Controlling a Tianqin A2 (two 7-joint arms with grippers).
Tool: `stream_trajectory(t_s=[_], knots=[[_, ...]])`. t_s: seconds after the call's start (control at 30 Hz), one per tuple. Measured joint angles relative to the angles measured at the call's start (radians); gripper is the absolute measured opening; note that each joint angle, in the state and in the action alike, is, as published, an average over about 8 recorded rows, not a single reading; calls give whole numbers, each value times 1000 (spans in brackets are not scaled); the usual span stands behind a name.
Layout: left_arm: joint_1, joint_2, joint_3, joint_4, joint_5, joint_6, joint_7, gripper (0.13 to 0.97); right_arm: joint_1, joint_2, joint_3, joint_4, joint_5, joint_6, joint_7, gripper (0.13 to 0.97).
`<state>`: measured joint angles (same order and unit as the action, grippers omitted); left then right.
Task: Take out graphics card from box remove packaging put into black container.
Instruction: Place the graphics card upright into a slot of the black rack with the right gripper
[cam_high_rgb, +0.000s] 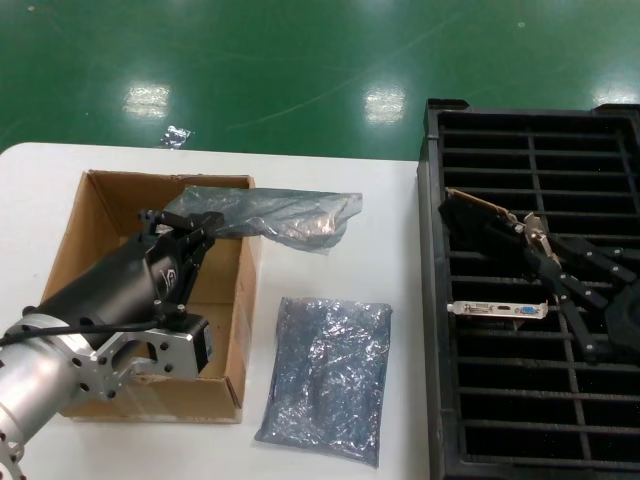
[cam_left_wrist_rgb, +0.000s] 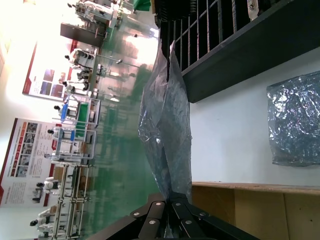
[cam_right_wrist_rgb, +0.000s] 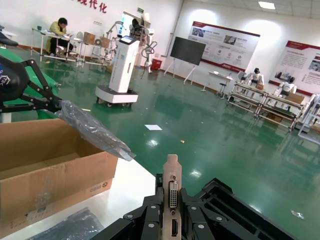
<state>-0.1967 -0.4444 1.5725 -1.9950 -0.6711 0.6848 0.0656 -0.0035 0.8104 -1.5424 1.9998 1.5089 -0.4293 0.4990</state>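
Note:
My left gripper (cam_high_rgb: 198, 226) hangs over the brown cardboard box (cam_high_rgb: 100, 215) and is shut on one end of the translucent packaging bag (cam_high_rgb: 290, 214), which trails out over the box's right wall. In the left wrist view the crinkly bag (cam_left_wrist_rgb: 167, 130) rises from the shut gripper (cam_left_wrist_rgb: 175, 206). My right gripper (cam_high_rgb: 534, 233) is over the black container (cam_high_rgb: 432, 300), shut on the silver bracket of a bare graphics card (cam_high_rgb: 478, 213) held at a tilt above the slots. The right wrist view shows the bracket (cam_right_wrist_rgb: 172, 192) clamped between the fingers (cam_right_wrist_rgb: 150, 220).
A second crinkly grey-blue bag (cam_high_rgb: 325, 378) lies flat on the white table between box and container. Another card's bracket with a blue port (cam_high_rgb: 500, 310) stands in a container slot just below the right gripper. Green floor lies beyond the table's far edge.

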Motion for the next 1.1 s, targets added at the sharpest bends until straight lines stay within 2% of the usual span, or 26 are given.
stream_trajectory(t_s=[0.4,0.6,0.73,0.83,1.1], knots=[[0,0,0,0,0,0,0,138,2,-1,-2,1,-8,0,4,187],[0,0,0,0,0,0,0,138,42,-4,-21,17,-114,-36,63,187],[0,0,0,0,0,0,0,138,113,34,-34,36,-199,-123,141,187],[0,0,0,0,0,0,0,138,199,94,-52,48,-218,-223,191,187],[0,0,0,0,0,0,0,138,497,232,-157,59,-134,-551,261,187]])
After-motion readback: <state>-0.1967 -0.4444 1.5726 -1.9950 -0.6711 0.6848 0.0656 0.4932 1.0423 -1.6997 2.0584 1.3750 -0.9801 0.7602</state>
